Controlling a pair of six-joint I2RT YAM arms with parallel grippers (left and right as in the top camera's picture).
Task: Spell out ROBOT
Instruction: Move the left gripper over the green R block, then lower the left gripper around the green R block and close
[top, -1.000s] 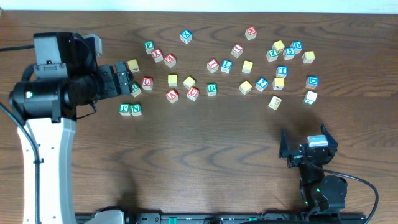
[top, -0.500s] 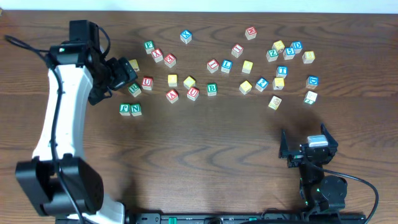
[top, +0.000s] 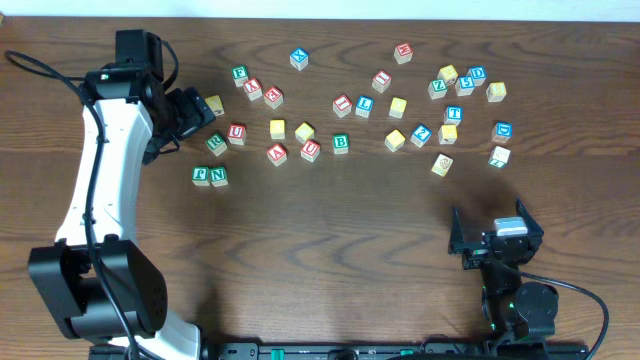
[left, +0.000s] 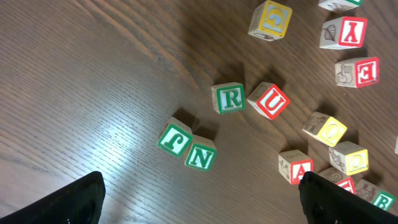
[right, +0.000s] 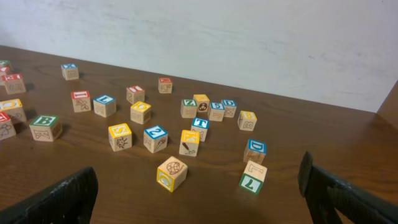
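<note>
Overhead: a dark wood table (top: 330, 250) with approx. thirty letter blocks scattered across its far half. No word has been started in the bare near half, so we judge the job is at its first step, fetching the R. The left gripper (top: 192, 115) hangs over the far-left end of the scatter, near the green R block (top: 216, 144), which has a red U block (top: 237, 132) just to its right. A green B block (top: 341, 143) sits mid-table and a blue T block (top: 453, 114) to the right. The O's are too small to pick out. The right gripper (top: 490, 235) sits near-right, well apart from all the blocks.

Left wrist: the left gripper (left: 205, 208) is spread wide w/ nothing between its tips, touching no block. The R block (left: 228, 98) lies ahead, and the U block's (left: 268, 101) corner is almost against it. Two green blocks (left: 186, 147) sit nearer. We think the next move is to centre over the R, drop down and close on the sides away from the U.

Right wrist: the right gripper (right: 199, 205) is also fully spread and empty. The blocks lie beyond it, incl. the B block (right: 45, 126) at left.
</note>
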